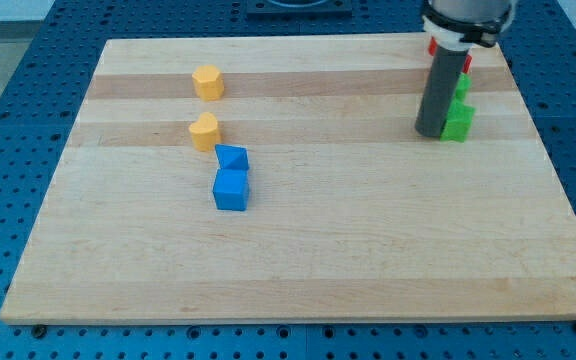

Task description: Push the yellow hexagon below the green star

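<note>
Wooden board point(298, 260) on a blue pegboard table point(8, 90). Two blue blocks, a smaller one point(232, 157) touching a larger cube point(231, 189), lie left of centre, just below and right of a yellow block point(204, 131). The yellow hexagon point(208, 82) sits above these, near the view's top left. My tip point(430, 131), a bare rod holding nothing, rests at the view's upper right, touching a green block point(458, 122); a second green piece point(461, 85) and red pieces point(433, 45) are partly hidden behind the rod, shapes unclear. The hexagon lies well apart from my tip, far to its left
</note>
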You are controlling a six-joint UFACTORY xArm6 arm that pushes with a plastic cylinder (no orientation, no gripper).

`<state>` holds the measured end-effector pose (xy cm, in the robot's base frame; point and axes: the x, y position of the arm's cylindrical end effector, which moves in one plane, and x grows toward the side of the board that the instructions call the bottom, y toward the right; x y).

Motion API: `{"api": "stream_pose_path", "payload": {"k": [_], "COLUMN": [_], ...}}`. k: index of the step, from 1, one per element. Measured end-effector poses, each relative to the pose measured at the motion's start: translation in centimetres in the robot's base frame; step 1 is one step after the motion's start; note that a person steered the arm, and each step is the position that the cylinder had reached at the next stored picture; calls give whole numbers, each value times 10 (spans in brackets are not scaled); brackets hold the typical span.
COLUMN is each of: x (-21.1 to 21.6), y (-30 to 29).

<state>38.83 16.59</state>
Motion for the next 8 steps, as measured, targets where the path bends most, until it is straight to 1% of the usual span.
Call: {"api": "stream_pose_path", "payload": {"k": [2, 3, 4, 5, 6, 7, 8], "x": [0, -1, -17, -50, -96, -130, -153], "y": [-7, -60, -120, -131, -136, -173, -224]}}
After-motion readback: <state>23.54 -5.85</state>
